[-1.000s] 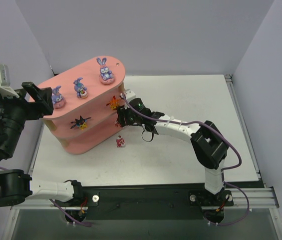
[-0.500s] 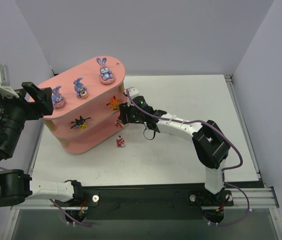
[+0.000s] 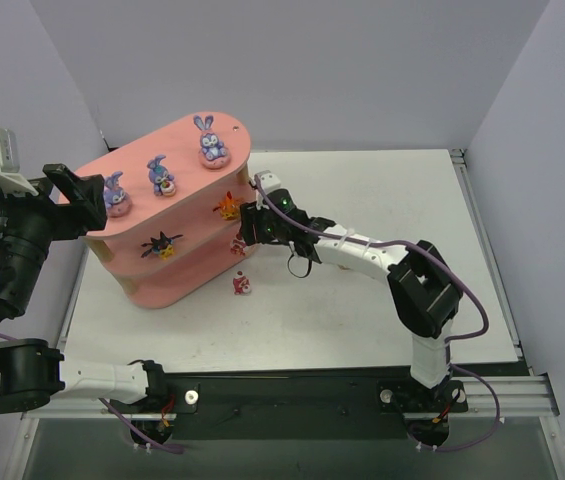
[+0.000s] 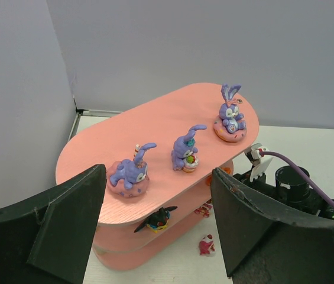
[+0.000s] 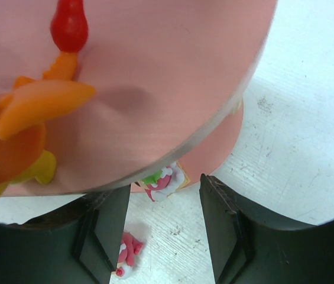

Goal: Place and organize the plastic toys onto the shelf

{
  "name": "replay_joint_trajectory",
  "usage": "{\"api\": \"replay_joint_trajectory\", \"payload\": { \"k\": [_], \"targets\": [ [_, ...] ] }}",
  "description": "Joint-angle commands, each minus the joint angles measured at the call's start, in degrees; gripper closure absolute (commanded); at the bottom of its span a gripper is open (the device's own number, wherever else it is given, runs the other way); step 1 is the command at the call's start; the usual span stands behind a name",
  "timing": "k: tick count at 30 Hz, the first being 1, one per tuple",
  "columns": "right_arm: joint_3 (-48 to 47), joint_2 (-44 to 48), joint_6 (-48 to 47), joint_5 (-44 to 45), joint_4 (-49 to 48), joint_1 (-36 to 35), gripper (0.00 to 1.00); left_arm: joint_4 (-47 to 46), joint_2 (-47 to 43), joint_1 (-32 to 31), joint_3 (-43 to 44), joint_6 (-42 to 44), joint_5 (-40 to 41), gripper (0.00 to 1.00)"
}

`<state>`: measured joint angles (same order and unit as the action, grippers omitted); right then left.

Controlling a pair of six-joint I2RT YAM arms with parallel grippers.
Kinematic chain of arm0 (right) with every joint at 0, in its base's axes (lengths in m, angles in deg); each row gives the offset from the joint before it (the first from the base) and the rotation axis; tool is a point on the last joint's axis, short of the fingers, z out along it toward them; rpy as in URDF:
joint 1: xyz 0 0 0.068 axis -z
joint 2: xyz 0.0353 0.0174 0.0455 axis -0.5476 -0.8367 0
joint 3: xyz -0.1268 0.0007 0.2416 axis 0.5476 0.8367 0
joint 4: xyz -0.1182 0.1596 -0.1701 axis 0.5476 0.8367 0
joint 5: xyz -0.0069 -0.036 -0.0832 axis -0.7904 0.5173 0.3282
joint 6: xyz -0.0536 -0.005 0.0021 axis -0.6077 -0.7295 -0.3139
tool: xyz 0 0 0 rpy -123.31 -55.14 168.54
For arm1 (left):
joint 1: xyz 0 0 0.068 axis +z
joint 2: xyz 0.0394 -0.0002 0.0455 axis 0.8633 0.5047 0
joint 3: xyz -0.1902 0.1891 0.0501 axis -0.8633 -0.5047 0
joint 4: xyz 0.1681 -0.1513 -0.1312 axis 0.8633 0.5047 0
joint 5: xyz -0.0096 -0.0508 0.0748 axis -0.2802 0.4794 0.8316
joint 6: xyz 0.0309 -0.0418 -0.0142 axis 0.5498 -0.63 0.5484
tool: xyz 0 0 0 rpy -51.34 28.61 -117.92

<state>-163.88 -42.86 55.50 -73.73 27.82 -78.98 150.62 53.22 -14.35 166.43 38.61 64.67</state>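
Observation:
The salmon-pink shelf [image 3: 187, 150] stands at the left. Three purple bunnies [image 3: 161, 177] sit along its top board. An orange toy [image 3: 227, 207] and a black-yellow spiky toy [image 3: 161, 245] sit on the middle tier. A small pink-red toy [image 5: 164, 180] rests at the bottom tier's edge. Another pink-red toy [image 3: 243, 285] lies on the table in front. My right gripper [image 3: 249, 226] is open at the shelf's right end, its jaws just short of the bottom-tier toy and holding nothing. My left gripper [image 4: 158, 171] hangs open above the shelf's left end, empty.
The white table [image 3: 362, 300] stretches right of the shelf. Grey walls close in behind and on both sides. The right arm [image 3: 362, 252] reaches across the table's middle, with its cable looping over it.
My right gripper has barely moved at the bottom tier, still close to the small pink-red toy at its edge. The left arm has not moved.

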Motion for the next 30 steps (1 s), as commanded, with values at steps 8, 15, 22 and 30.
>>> {"api": "replay_joint_trajectory", "payload": {
  "k": [8, 15, 22, 30],
  "targets": [
    [14.0, 10.1, 15.7, 1.5, -6.4, 2.2, 0.56, -1.3, -0.8, -0.1, -0.5, -0.8, 0.4, 0.19],
    [17.0, 6.3, 35.4, -7.6, -15.2, 3.6, 1.00, -2.1, -1.0, -0.1, -1.1, -0.4, 0.4, 0.19],
    [13.9, -0.9, 48.6, -13.6, -17.9, 3.5, 1.00, -1.3, -1.2, -0.1, -1.3, -1.5, 0.0, 0.19],
    [14.3, -3.0, 49.9, -14.5, -16.7, 3.4, 1.00, -1.2, -1.5, -0.1, -1.5, -1.6, 0.0, 0.19]
  ]
}}
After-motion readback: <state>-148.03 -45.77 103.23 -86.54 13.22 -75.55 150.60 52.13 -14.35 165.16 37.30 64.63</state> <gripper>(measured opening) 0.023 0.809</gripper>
